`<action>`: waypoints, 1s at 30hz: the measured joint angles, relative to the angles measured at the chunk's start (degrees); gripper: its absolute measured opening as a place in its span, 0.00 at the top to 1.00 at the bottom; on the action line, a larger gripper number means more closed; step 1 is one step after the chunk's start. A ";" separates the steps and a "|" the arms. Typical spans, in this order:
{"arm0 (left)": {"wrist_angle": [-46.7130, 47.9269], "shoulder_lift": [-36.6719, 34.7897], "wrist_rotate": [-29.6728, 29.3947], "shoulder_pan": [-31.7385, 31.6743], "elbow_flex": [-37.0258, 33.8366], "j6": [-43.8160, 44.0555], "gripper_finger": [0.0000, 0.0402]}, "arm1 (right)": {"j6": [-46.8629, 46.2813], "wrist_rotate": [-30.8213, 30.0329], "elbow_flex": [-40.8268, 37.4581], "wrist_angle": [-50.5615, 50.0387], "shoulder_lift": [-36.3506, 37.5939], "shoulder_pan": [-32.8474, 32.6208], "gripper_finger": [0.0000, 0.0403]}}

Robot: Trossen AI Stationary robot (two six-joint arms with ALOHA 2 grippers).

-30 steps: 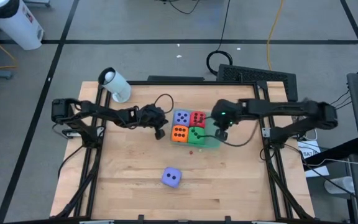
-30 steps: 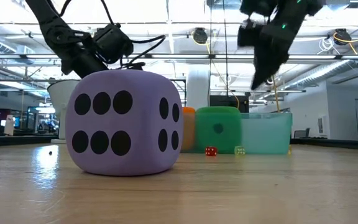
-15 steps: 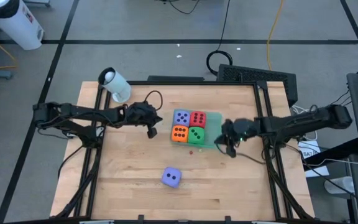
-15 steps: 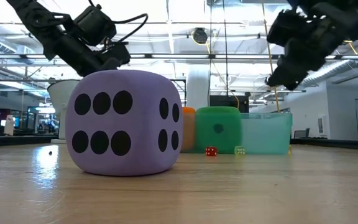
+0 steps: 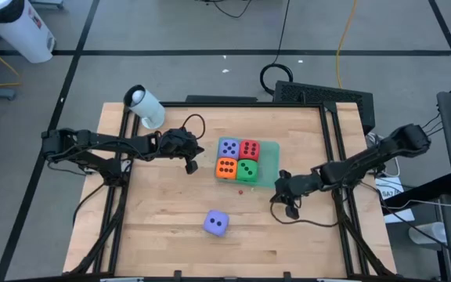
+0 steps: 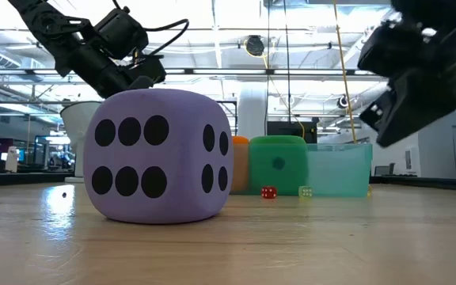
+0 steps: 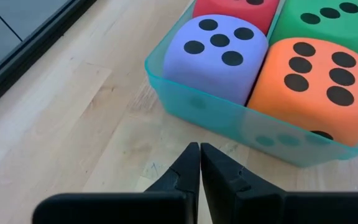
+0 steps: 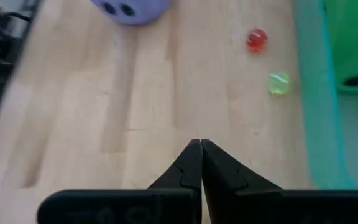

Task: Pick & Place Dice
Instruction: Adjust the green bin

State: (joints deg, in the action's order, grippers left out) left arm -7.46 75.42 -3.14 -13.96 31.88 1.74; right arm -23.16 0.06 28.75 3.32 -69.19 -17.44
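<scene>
A translucent teal tray [image 5: 268, 166] at mid-table holds four dice: lavender [image 5: 229, 148], red [image 5: 249, 149], orange [image 5: 226, 167] and green [image 5: 247, 168]. A second lavender die [image 5: 216, 223] rests on its base on the wood near the front edge, and looms large in the low view [image 6: 158, 154]. My left gripper [image 5: 195, 164] hovers shut just left of the tray; its wrist view shows the shut fingertips [image 7: 199, 150] before the tray wall [image 7: 229, 121]. My right gripper [image 5: 286, 208] hovers shut to the near right of the tray, above bare wood [image 8: 199, 147].
Two tiny dice lie on the wood by the tray's near side, one red [image 8: 257, 39] and one yellow-green [image 8: 279, 82]. A white cylinder [image 5: 144, 106] lies at the far left corner. Dark rails [image 5: 343, 211] run along the table's left and right sides.
My right gripper has left the tray's right part and gone toward the table's near edge, coming lower and closer in the low view. My left gripper has drawn back a little toward the table's left edge and then kept still. The dice have not moved.
</scene>
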 joint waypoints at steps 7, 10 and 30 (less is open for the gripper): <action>-0.09 0.00 0.07 0.00 0.00 0.65 0.94 | 0.78 -2.98 0.00 1.09 -4.67 5.98 1.00; -0.09 0.02 0.09 0.00 0.00 1.56 0.94 | 2.16 -3.15 0.00 4.00 -6.26 8.55 1.00; -0.04 0.04 0.22 0.12 0.00 1.84 0.94 | 4.88 -0.66 0.11 16.61 -12.58 15.08 1.00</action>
State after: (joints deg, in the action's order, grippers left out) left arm -7.51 75.46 -2.92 -13.83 31.88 3.57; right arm -18.28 -0.60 28.86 19.93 -81.78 -2.36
